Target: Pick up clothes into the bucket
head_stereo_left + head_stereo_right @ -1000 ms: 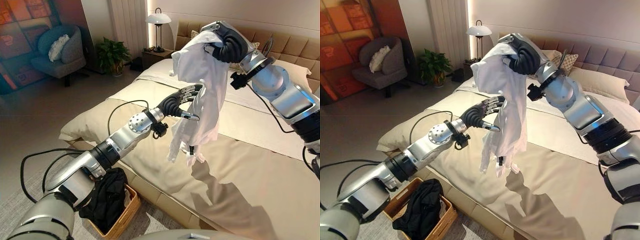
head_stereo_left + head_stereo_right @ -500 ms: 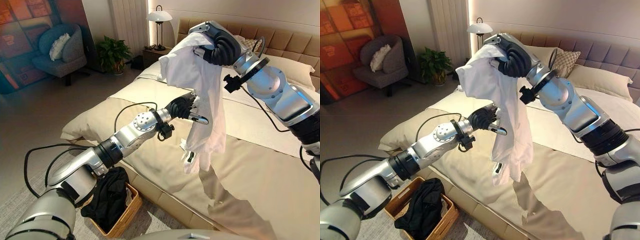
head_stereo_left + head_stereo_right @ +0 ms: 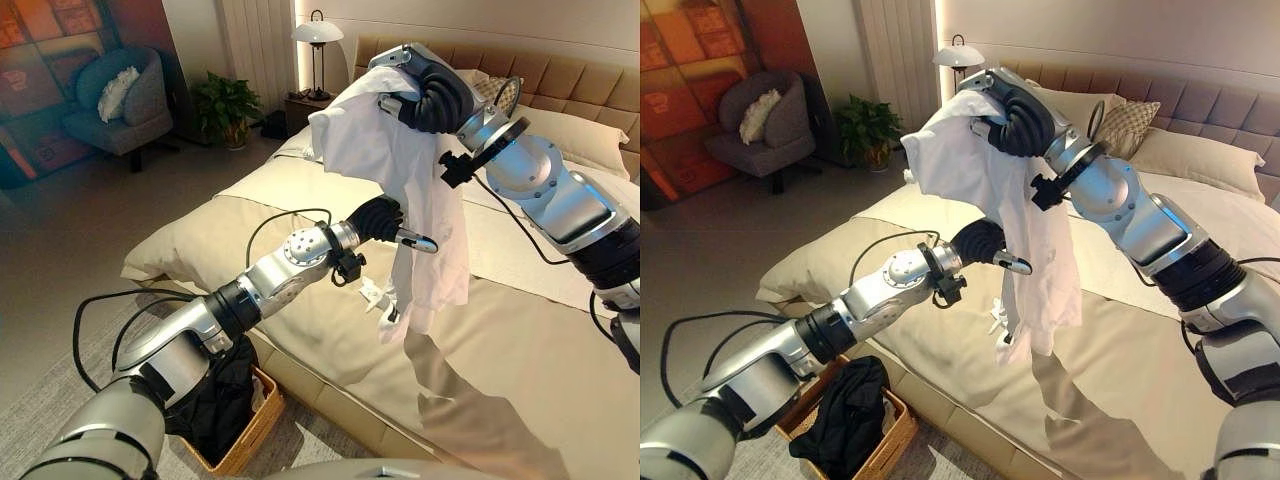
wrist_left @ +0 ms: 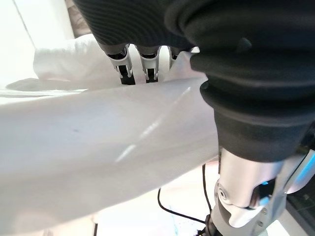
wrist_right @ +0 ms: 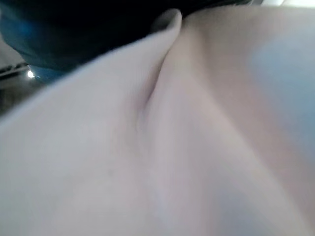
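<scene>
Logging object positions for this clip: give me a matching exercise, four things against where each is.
Things:
1 white cloth shirt
2 black garment
3 woven wicker basket
4 white-shaded table lamp

Places:
A on the floor beside the bed
B hanging from the raised right robot hand
C inside the basket
D on the nightstand by the headboard

Pairs: 1-B, 2-C, 3-A, 4-D
</scene>
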You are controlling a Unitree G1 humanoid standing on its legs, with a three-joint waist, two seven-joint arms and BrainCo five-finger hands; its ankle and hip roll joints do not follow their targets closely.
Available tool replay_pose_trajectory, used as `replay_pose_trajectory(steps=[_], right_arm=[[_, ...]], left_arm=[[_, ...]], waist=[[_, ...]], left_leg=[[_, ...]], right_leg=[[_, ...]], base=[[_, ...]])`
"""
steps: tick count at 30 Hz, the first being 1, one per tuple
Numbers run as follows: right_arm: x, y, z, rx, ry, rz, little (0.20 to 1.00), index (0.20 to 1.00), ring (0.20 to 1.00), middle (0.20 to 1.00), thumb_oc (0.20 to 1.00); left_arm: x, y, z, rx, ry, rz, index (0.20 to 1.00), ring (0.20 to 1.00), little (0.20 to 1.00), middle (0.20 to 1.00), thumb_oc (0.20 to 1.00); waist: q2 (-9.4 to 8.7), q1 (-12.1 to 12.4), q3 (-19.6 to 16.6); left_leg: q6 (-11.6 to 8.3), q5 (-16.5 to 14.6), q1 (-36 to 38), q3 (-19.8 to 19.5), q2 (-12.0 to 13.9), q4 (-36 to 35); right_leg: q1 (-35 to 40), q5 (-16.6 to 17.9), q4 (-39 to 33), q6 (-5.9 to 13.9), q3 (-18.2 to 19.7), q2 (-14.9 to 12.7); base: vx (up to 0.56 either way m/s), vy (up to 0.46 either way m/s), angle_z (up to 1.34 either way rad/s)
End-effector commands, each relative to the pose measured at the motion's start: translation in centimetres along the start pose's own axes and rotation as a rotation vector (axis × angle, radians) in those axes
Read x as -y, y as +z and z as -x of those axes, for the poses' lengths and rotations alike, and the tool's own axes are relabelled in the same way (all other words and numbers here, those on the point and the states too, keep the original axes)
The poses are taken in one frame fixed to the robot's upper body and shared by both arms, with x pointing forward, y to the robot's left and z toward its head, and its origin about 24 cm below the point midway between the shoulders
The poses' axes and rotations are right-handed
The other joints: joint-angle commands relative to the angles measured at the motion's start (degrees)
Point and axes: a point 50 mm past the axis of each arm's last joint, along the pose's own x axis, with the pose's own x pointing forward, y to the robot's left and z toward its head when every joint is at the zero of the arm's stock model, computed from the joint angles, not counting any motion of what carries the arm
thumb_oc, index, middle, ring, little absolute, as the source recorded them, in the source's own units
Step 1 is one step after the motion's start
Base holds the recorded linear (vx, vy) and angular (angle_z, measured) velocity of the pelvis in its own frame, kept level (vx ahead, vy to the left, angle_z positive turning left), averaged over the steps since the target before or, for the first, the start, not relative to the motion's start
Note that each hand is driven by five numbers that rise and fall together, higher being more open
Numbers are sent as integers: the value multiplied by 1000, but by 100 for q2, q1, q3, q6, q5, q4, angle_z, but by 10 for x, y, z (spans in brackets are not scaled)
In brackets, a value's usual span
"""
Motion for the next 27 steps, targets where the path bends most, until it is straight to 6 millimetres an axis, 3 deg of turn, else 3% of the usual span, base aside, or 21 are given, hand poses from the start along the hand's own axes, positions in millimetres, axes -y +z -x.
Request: replay_pose_trajectory(steps=[1,2,3,4,5,25,26,27], right_arm=[[31,29,-16,147,-125,3,200,200,200,200,200],[31,29,-16,147,-125,3,200,200,200,200,200],[31,29,-16,144,-122,11,200,200,200,200,200],[32,28,-15,142,-123,11,200,200,200,200,200],[32,28,-15,141,-124,9,200,200,200,200,200],[34,26,-14,136,-152,17,206,206,206,206,206],[34,26,-14,133,-153,17,282,282,282,282,282],[34,25,-13,131,-155,17,457,457,457,457,457]], left_arm=[[2,16,-16,23,-63,-66,671,671,671,671,671],[2,16,-16,23,-63,-66,586,586,586,586,586],[-1,14,-14,19,-46,-70,423,423,423,423,423],[-4,13,-12,16,-32,-75,388,388,388,388,388],[-7,11,-9,13,-14,-79,200,200,200,200,200],[-18,1,-9,23,130,-88,200,200,200,200,200],[-19,1,-9,22,132,-93,200,200,200,200,200],[-19,0,-8,22,132,-90,200,200,200,200,200]], waist=[[-238,62,-202],[-238,62,-202],[-246,66,-195],[-245,66,-191],[-246,72,-191],[-276,118,-147],[-274,118,-145],[-275,117,-141]], left_leg=[[-20,-468,-128,6,41,468],[-20,-467,-127,6,40,468],[-17,-467,-129,1,37,473],[-14,-468,-130,5,28,476],[-11,-471,-130,3,27,480],[6,-492,-187,-30,2,522],[8,-496,-185,-32,0,525],[9,-497,-182,-32,-2,525]], right_leg=[[-32,-254,519,607,-127,-596],[-31,-255,520,607,-127,-596],[-29,-250,520,604,-120,-603],[-28,-249,519,602,-119,-603],[-27,-247,515,602,-109,-605],[-55,-239,496,596,-130,-634],[-52,-243,498,594,-130,-633],[-49,-245,497,592,-129,-632]], base=[[0,0,0],[0,0,0],[0,0,0],[0,0,0],[0,0,0],[0,0,0],[0,0,0],[0,0,0]])
